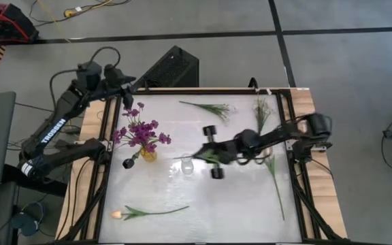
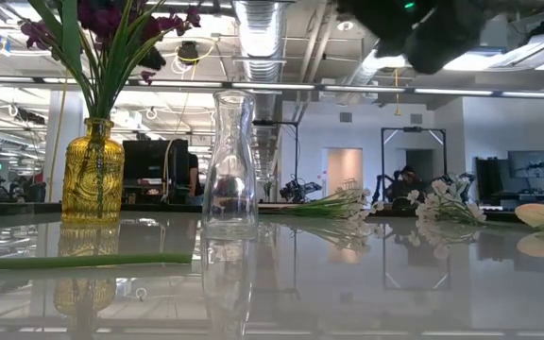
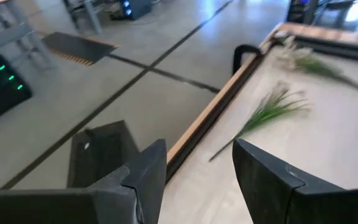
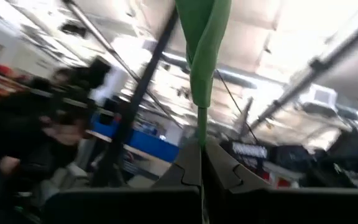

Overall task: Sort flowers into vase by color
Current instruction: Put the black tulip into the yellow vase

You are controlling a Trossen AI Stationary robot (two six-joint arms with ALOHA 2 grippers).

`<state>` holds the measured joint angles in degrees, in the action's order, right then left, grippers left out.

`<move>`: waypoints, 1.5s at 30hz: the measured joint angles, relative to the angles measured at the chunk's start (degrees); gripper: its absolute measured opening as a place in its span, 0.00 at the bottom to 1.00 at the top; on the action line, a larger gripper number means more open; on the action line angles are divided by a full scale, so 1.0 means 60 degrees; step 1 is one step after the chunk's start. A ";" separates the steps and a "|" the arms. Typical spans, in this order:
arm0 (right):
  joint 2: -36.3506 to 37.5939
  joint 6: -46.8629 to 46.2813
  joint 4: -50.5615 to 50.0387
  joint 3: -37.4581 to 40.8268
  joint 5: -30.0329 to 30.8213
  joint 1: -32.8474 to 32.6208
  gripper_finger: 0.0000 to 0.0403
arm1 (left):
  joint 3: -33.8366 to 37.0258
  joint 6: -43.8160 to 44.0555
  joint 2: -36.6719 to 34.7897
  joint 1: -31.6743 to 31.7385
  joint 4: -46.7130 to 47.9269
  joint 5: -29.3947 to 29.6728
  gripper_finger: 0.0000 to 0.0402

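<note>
A yellow vase (image 1: 148, 154) (image 2: 93, 172) holds purple blossom clusters (image 1: 140, 132). Beside it stands an empty clear glass vase (image 1: 188, 165) (image 2: 229, 166). My right gripper (image 1: 207, 156) (image 4: 201, 163) hovers just right of the clear vase, shut on a green flower stem. My left gripper (image 1: 132, 86) (image 3: 199, 169) is open above the table's far left corner, touching nothing. White sprigs (image 1: 211, 107) (image 1: 260, 111), a long stem (image 1: 274, 178) and a pale orange tulip (image 1: 147, 212) lie flat on the table. My right gripper pinches a green stem (image 4: 201, 135) between its two fingers, just below a long green leaf (image 4: 205, 37). The fingers reach in from the table's right side. The stem runs on past the fingertips, lifted clear of the table; its blossom does not show.
A dark purple bud (image 1: 128, 162) leans out over the yellow vase's near side. The low view shows a green stem (image 2: 83, 259) lying near the camera and a tulip bud (image 2: 537, 215) at the right. Black frame rails (image 1: 297, 170) edge the table. There is bare tabletop around the table's middle near part (image 1: 209, 204).
</note>
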<state>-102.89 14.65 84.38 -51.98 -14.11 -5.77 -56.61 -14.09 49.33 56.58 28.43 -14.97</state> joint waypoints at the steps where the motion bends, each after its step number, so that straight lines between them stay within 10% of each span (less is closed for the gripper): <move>1: -0.0351 -0.0020 -0.0008 -0.0323 0.0130 -0.0030 0.05 | 0.0188 -0.0018 -0.0005 0.0000 -0.0125 0.0121 0.43; 23: -0.4933 -0.0116 -0.0483 -0.5261 0.1721 -0.0003 0.05 | 0.0978 -0.0254 -0.0103 0.0000 -0.0406 -0.0151 0.43; 45: -0.5071 0.0643 -0.0937 -0.5454 0.2161 0.0451 0.05 | 0.0974 -0.0300 -0.0102 0.0000 -0.0365 -0.0008 0.43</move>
<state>-133.32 18.51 78.76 -84.71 -1.15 -3.07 -50.76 -15.90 48.71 56.58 26.24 -15.02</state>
